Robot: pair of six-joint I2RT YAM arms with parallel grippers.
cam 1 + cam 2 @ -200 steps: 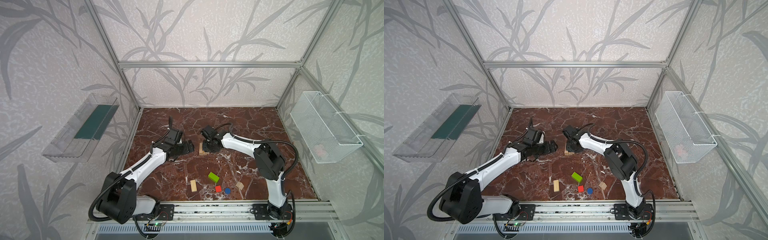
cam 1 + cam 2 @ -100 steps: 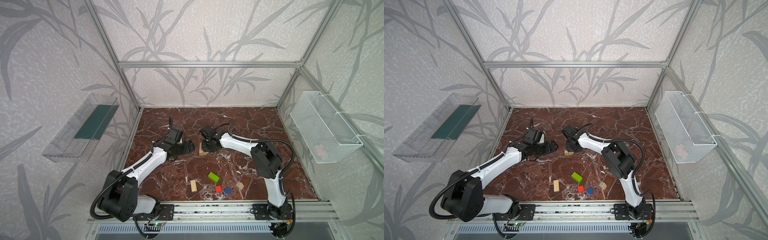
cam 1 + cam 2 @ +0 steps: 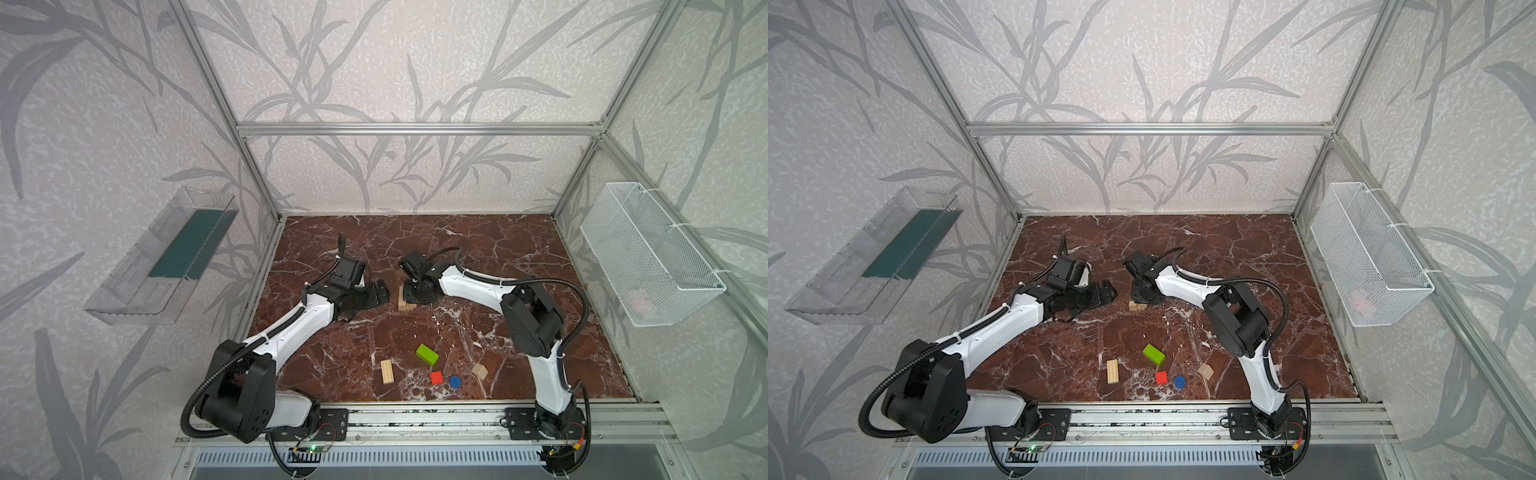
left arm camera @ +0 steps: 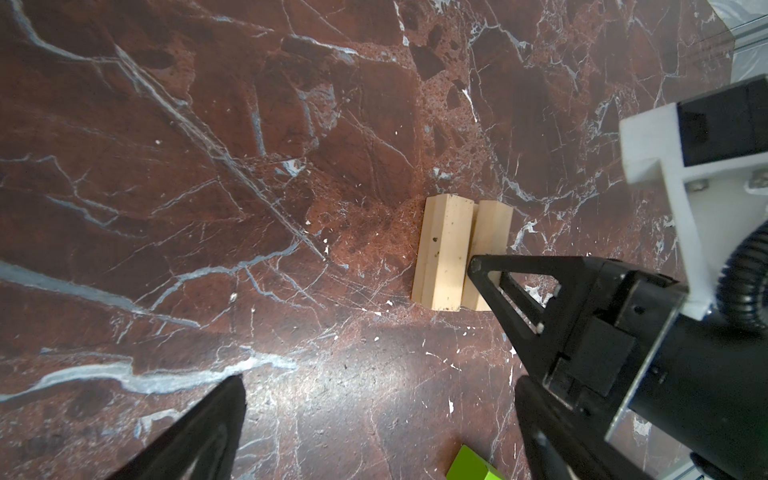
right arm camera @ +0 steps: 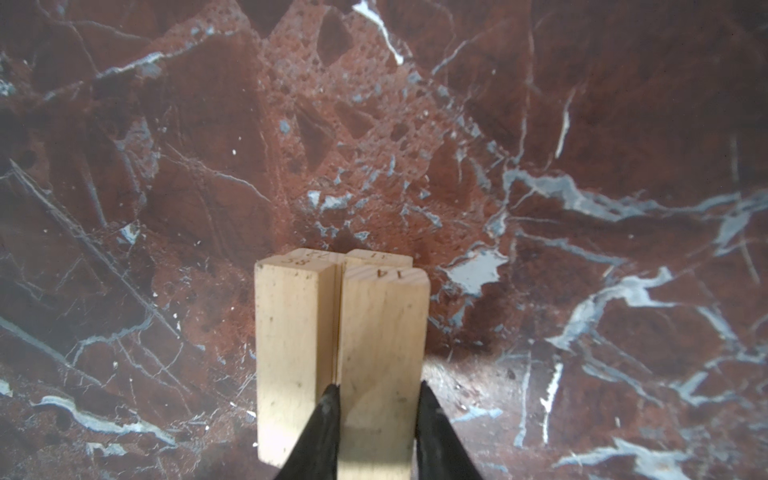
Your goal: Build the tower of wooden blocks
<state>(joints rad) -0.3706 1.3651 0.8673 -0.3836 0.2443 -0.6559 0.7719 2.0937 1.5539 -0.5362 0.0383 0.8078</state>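
Note:
A small stack of light-wood planks [image 3: 404, 300] lies mid-table, seen in both top views [image 3: 1136, 306]. My right gripper [image 5: 378, 388] points down over it, its fingers [image 5: 328, 407] pressed on either side of the upper plank marked 14 [image 5: 382, 332]. My left gripper [image 3: 376, 296] hovers just left of the stack, wide open and holding nothing. Near the front lie a loose plank [image 3: 387, 371], a lime-green brick [image 3: 427, 354], a red cube [image 3: 436, 377], a blue disc [image 3: 455, 381] and a natural-wood piece [image 3: 479, 371].
A clear plastic tray [image 3: 162, 257] hangs on the left wall. A white mesh basket [image 3: 648, 257] hangs on the right wall. An aluminium rail [image 3: 415, 415] runs along the front edge of the marble floor.
The right arm's elbow has shifted slightly left while its gripper stays over the plank stack. The left arm has not moved.

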